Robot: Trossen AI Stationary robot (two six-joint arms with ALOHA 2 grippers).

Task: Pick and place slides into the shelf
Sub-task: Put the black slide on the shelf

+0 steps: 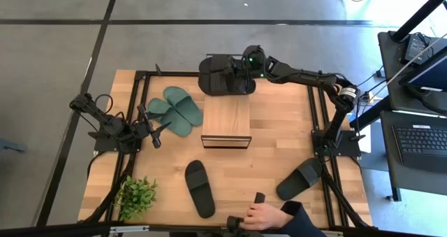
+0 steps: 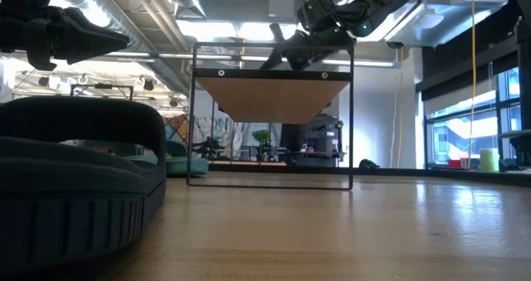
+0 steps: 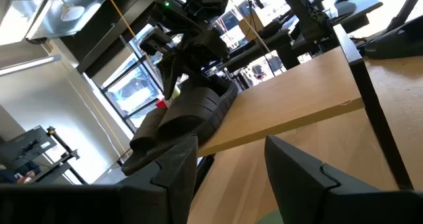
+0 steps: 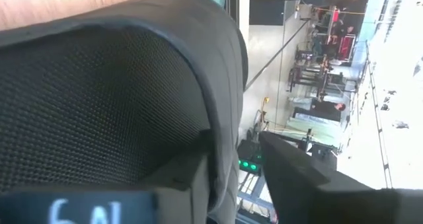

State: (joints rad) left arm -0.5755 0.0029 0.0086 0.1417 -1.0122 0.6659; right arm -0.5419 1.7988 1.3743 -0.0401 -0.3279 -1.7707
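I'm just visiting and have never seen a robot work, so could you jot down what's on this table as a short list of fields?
shelf: small wooden-topped rack on a black frame, mid-table
black slides on shelf: two, at its far end
right gripper: at those slides, one finger alongside a slide's strap; grip unclear
left gripper: waiting over the table's left side, fingers apart, holding nothing
green slides: a pair on the table left of the shelf
black slides on table: one near the front, one front right
potted plant: front-left corner
person's hand: at the front edge
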